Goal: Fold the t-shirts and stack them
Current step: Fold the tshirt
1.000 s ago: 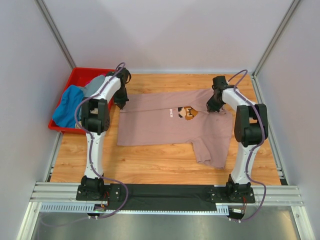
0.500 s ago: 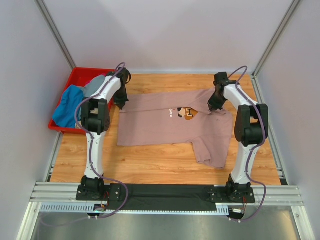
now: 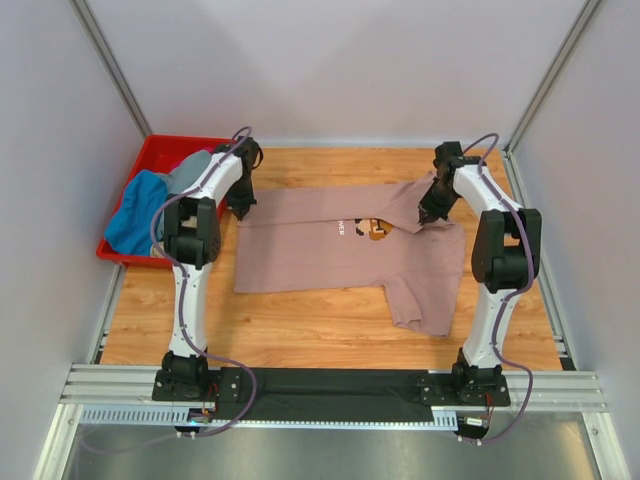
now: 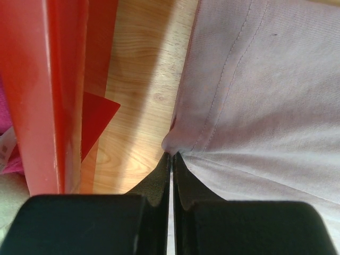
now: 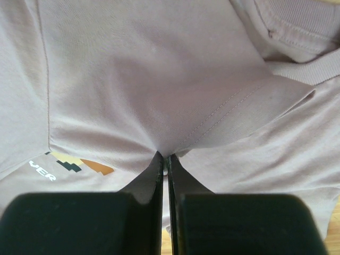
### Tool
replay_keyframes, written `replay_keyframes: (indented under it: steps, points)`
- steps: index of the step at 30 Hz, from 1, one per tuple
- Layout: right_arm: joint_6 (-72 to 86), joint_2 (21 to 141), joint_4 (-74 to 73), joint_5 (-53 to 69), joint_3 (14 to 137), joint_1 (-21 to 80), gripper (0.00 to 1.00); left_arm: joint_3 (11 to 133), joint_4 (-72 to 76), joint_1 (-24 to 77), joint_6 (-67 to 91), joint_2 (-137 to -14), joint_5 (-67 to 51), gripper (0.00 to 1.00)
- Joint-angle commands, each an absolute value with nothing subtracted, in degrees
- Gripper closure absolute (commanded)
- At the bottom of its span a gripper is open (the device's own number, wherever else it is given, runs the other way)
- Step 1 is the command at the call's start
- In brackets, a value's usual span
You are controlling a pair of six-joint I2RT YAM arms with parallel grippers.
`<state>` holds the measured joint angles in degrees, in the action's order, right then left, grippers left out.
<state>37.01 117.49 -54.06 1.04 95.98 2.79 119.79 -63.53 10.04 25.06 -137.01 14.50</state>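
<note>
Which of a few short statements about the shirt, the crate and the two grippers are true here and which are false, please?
1. The left gripper is shut on the pink shirt. True.
2. The right gripper hangs open above the shirt. False: it is shut on a fold of it.
3. The crate holds a blue shirt. True.
4. The pink shirt lies in the crate. False: it lies spread on the table, beside the crate.
5. The print shows in full. False: a lifted fold of the shirt covers part of it.
</note>
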Motion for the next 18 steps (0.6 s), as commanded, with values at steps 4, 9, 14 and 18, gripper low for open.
replay_keyframes:
  steps: [4,9,14,18]
  points:
    - [38.23,113.56,-53.27,3.08,92.29,2.64,1.00,120.41,-65.13,9.93,24.43,-136.76,16.61,1.00]
    - [39.46,113.55,-50.10,4.39,89.13,2.64,0.96,120.76,-64.95,9.93,25.22,-135.09,15.21,0.81]
    - [38.76,112.06,-49.13,5.53,87.98,2.64,0.91,123.92,-66.53,9.93,25.66,-133.42,13.62,0.69]
    - [41.39,110.83,-49.40,5.62,87.63,2.55,1.00,124.37,-66.88,10.19,26.19,-130.96,13.80,0.67]
